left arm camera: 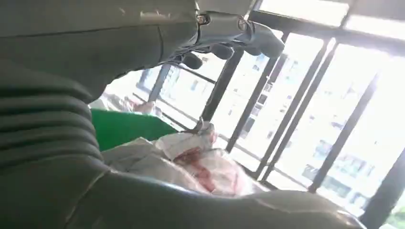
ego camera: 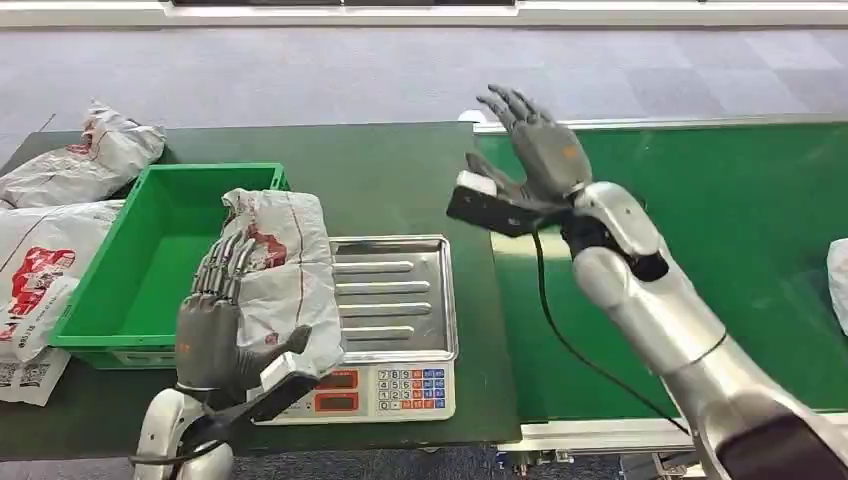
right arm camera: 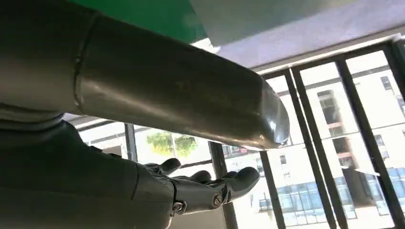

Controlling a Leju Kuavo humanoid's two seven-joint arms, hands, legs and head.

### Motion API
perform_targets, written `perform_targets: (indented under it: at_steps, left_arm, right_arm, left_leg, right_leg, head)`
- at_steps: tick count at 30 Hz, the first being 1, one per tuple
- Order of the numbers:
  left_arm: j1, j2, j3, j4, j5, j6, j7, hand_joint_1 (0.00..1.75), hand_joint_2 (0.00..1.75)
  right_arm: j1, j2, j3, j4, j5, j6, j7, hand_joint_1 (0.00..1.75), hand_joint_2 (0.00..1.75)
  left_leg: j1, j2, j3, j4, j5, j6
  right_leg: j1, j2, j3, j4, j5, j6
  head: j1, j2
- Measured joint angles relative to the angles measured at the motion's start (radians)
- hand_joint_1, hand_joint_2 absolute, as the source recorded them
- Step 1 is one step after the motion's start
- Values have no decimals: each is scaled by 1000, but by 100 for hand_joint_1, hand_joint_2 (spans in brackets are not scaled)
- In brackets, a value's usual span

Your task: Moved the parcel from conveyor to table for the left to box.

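Head view: parcel, a white plastic mailer with red print, lies crumpled across the left part of the steel scale tray, its upper end draped over the right rim of the green bin. The scale sits on the dark green desk, between bin and conveyor.

Left hand is raised just in front of the parcel, palm away from the camera, fingers straight and slightly apart, thumb out to the right towards the mailer's lower edge. It holds nothing. Whether the fingertips touch the parcel cannot be told from the head view; in the left wrist view the parcel lies beyond the hand with the bin wall behind it.

Right hand is held up over the seam between desk and green conveyor, fingers spread wide, empty. Right wrist view confirms: fingers extended and apart, nothing in them.

Other mailers are piled on the desk left of the bin. Another white item lies on the conveyor at the right frame edge.
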Motion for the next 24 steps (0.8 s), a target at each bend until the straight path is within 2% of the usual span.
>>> perform_targets:
  at_steps: [1,5,7,14,15,16,21,24]
  left_arm:
    - [-34,17,-2,40,-35,-7,18,0,175]
    - [-210,100,-41,273,-216,3,83,0,175]
    - [-301,139,-71,380,-265,1,96,0,175]
    - [-649,256,-201,747,-176,-159,35,2,175]
    - [-684,265,-221,787,-171,-169,33,19,175]
    - [-714,272,-241,824,-169,-176,34,175,175]
    - [-784,285,-328,955,-169,-222,35,175,175]
    - [-810,285,-370,1000,-169,-250,27,175,175]
  right_arm:
    - [74,-19,-8,-48,17,-18,-2,0,0]
    - [326,-104,-56,-253,77,-53,16,0,0]
    - [417,-140,-83,-327,84,-58,18,0,0]
    - [729,-270,-218,-524,61,-112,-41,0,0]
    - [766,-278,-236,-545,65,-122,-45,0,0]
    - [803,-284,-254,-566,70,-132,-47,0,0]
    - [965,-308,-319,-672,81,-187,-46,0,0]
    - [1026,-314,-341,-720,79,-203,-47,0,0]
  left_leg:
    - [0,0,0,0,0,0]
    - [0,0,-2,0,1,-1]
    - [0,2,-2,0,1,-1]
    - [1,6,-4,0,1,-2]
    - [1,7,-4,0,1,-2]
    - [1,7,-4,-1,1,-2]
    - [0,8,-5,-1,0,-2]
    - [0,11,-5,-2,0,-2]
  right_leg:
    - [0,0,-1,0,0,0]
    - [2,-1,-3,1,0,0]
    - [2,2,-5,2,0,-1]
    - [1,6,-6,2,1,-2]
    - [1,7,-7,2,1,-2]
    - [1,8,-7,2,1,-2]
    - [0,9,-8,2,1,-2]
    - [-1,11,-8,2,1,-2]
  head:
    - [0,0]
    - [0,0]
    - [0,0]
    - [0,0]
    - [0,0]
    - [0,0]
    - [0,0]
    - [0,0]
